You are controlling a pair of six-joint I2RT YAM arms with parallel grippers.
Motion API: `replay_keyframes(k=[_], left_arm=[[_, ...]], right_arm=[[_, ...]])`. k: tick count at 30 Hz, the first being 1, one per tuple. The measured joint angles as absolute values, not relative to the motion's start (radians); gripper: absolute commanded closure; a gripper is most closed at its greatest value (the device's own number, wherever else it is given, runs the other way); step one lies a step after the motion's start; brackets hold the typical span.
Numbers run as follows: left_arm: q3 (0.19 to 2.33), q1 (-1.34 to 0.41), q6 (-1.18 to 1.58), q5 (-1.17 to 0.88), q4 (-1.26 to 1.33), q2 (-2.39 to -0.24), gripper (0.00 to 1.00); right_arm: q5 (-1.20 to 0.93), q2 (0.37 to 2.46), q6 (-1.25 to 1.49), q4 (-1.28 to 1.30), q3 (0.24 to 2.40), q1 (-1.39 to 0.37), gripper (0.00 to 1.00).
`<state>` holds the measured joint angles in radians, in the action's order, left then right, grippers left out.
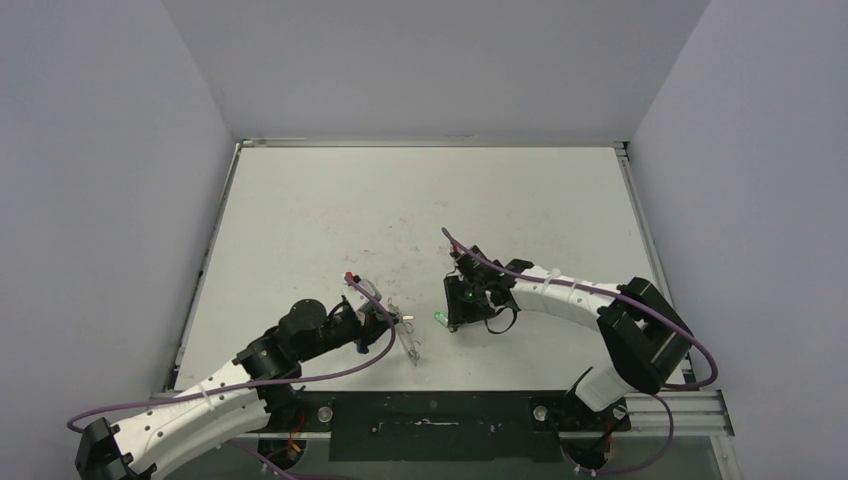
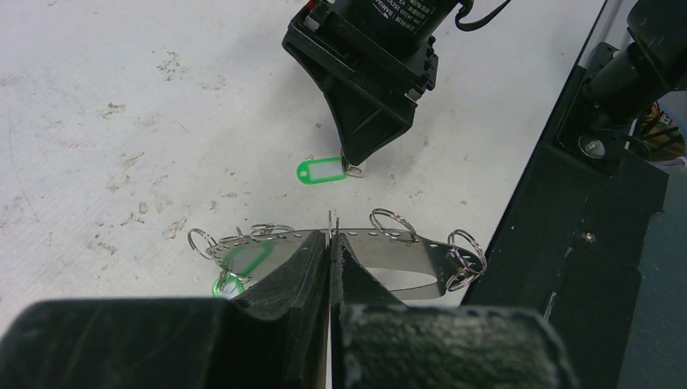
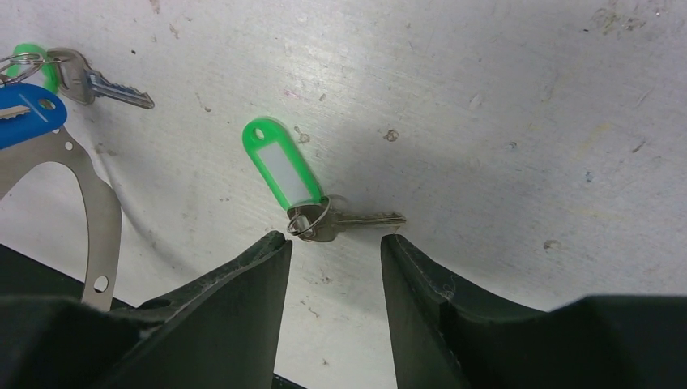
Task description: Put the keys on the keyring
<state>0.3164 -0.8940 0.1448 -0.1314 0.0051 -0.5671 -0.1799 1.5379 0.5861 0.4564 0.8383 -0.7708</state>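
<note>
My left gripper (image 2: 330, 240) is shut on the keyring (image 2: 405, 255), a thin silvery band with holes and small split rings on its rim, held well above the table (image 1: 420, 200). A green-tagged key (image 3: 89, 79) and a blue tag (image 3: 28, 113) hang on the keyring (image 3: 96, 207) at its far end. A loose key (image 3: 356, 220) with a bright green tag (image 3: 279, 166) lies flat on the table. My right gripper (image 3: 336, 241) stands open just short of it, its fingertips either side of the key's head, nothing between them. From above, this key (image 1: 440, 318) lies between the two grippers.
The black front rail (image 1: 430, 412) with the arm bases runs along the near edge, close to the keyring. White walls enclose the table on three sides. The table surface is scuffed and stained around the middle.
</note>
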Motion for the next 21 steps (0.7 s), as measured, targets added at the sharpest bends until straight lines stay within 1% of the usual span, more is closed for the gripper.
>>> replay_keyframes(k=[2,4,7,10,13,14,18,21], left_arm=[[0.316,-0.894,0.145,-0.132,0.005,-0.567,1.00],[0.316,-0.894,0.145,-0.132,0.005,-0.567,1.00],[0.316,-0.894,0.145,-0.132,0.005,-0.567,1.00],[0.316,-0.894,0.145,-0.132,0.005,-0.567,1.00],[0.316,-0.894,0.145,-0.132,0.006,-0.567,1.00],[0.316,-0.894,0.145,-0.132,0.006,-0.567,1.00],[0.310,-0.894,0.146,-0.132,0.011,-0.564,1.00],[0.307,-0.894,0.146,-0.132,0.012,-0.560,1.00]], right_arm=[[-0.179,1.538,0.592,0.452,0.838,-0.777,0.60],[-0.179,1.539,0.596,0.447,0.838,-0.782,0.61],[-0.179,1.544,0.604,0.438,0.839,-0.792,0.60],[-0.178,1.547,0.614,0.434,0.841,-0.802,0.55],[-0.172,1.550,0.618,0.432,0.850,-0.815,0.55],[-0.168,1.551,0.619,0.432,0.853,-0.820,0.59],[-0.155,1.565,0.627,0.427,0.862,-0.826,0.81],[-0.139,1.571,0.635,0.429,0.863,-0.830,0.93]])
